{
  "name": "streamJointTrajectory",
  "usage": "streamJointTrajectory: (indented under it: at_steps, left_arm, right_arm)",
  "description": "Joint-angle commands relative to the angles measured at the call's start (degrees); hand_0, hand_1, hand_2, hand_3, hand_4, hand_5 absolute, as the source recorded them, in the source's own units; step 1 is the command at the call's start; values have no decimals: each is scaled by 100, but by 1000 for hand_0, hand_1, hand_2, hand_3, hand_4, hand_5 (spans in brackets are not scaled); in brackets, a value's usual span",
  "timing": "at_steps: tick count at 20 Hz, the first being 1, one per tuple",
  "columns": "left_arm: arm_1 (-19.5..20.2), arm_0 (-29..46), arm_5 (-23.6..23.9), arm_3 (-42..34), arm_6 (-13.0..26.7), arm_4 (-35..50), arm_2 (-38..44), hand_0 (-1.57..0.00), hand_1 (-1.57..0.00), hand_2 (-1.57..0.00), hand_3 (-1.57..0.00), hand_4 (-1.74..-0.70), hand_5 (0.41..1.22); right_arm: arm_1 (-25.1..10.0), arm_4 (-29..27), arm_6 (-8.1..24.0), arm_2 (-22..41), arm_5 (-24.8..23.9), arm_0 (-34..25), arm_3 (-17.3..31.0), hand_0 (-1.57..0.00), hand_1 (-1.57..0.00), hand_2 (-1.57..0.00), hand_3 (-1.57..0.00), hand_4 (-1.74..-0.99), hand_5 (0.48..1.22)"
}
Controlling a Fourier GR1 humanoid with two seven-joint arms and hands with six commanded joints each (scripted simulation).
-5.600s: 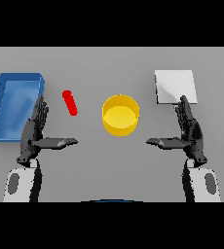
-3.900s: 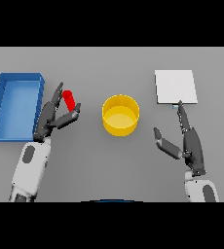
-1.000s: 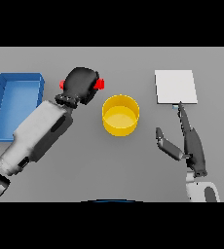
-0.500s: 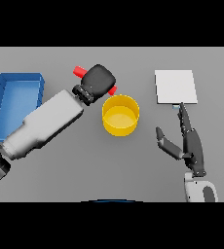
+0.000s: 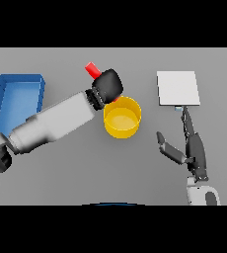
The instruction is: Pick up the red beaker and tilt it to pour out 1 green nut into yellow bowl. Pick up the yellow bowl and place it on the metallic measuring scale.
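blue tray: sitting at the far left of the tabletop, not part of this job as far as I can tell.

left hand: reaching in from the lower left, hanging over the far-left rim of the bowl with its fingers wrapped around the beaker.

red beaker: held up off the tabletop in that grip, one red end is poking out on the far side of the hand and a bit of red is showing on the near side, at the bowl's rim, tilted. Can't see which end is the mouth or whether a green nut is in there.

yellow bowl: sitting mid-tabletop, just right of and nearer than the hand. Inside is looking plain yellow, no nut showing.

pour tip: my guess is it's lining up the pour right now. I'd be getting the mouth well inside the rim, then tipping slowly so just one nut is rolling out.

metallic measuring scale: pale square plate at the far right, well apart from the bowl, nothing on it.

right hand: idling near right, fingers straight, thumb out, holding nothing.

writing: not seeing any labels or brands anywhere.
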Motion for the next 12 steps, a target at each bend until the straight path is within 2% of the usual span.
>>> streamJointTrajectory:
  at_steps: [1, 3, 6, 12]
  left_arm:
    - [-1, -87, 25, 31, -85, -39, -75, -1571, -1571, -1571, -1558, -1739, 1221]
    - [0, -219, 64, 177, -65, -161, -255, -1571, -1571, -1571, -1563, -1738, 1221]
    - [-157, -505, -211, 346, -203, -274, -567, -1571, -1571, -1571, -1567, -1736, 1221]
    - [-213, -900, -20, 646, -595, -534, -1160, -1571, -1571, -1571, -1570, -1735, 1221]
  right_arm:
    - [1, 2, 56, -11, -4, -23, 47, 1, 1, 1, 1, -1276, 600]
    - [26, 87, 75, 32, -55, -35, 19, 1, 1, 1, 1, -1270, 588]
    - [-6, 198, 114, 12, -140, -25, 72, 1, 1, 1, 1, -1236, 582]
    - [-54, 196, -19, -29, -149, -87, 117, 1, 1, 1, 1, -1210, 592]
